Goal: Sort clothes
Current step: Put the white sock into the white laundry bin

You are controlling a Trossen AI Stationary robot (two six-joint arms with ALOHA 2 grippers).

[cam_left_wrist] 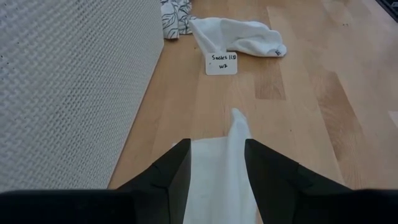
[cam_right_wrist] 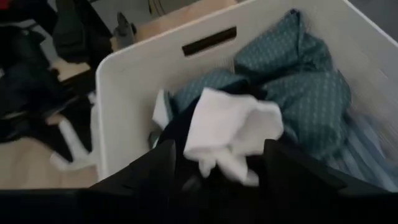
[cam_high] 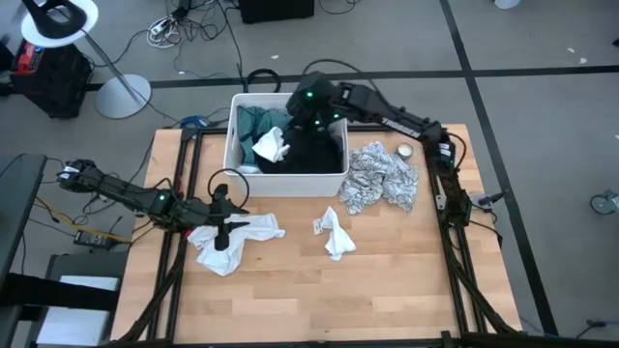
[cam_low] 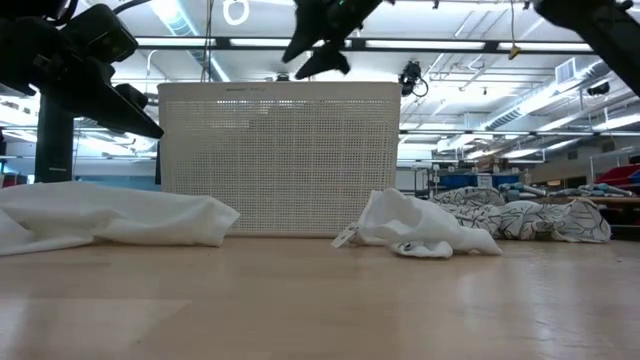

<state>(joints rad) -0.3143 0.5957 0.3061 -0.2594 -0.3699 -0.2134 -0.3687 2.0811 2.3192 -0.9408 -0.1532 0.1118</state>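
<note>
Overhead, the white tub (cam_high: 235,145) is seen at twelve o'clock on the table (cam_high: 406,280), already holding teal (cam_right_wrist: 311,93), black (cam_high: 314,150) and blue-striped fabric (cam_right_wrist: 367,155), with a white piece (cam_right_wrist: 233,127) lying on top. The right gripper (cam_high: 311,114) is held above the tub's contents, its fingers spread apart and nothing gripped; the white piece beneath them is judged to be a drop just made, so the depositing step is taken as the one in hand. The left gripper (cam_left_wrist: 214,165) is set at nine o'clock, low over a white garment (cam_high: 227,240) spread on the wood; its fingers stand apart on either side of a raised fold, and no grip is yet seen. A white sock (cam_high: 334,232) with a handwritten tag (cam_left_wrist: 222,63) is left at the table's centre, and a white-grey patterned garment (cam_high: 382,179) lies at two o'clock, just beside the tub. For the next move, the right arm is expected to be lifted clear of the tub and sent to the patterned garment or the sock, while the left fingers need only be lowered and closed on the fold.
</note>
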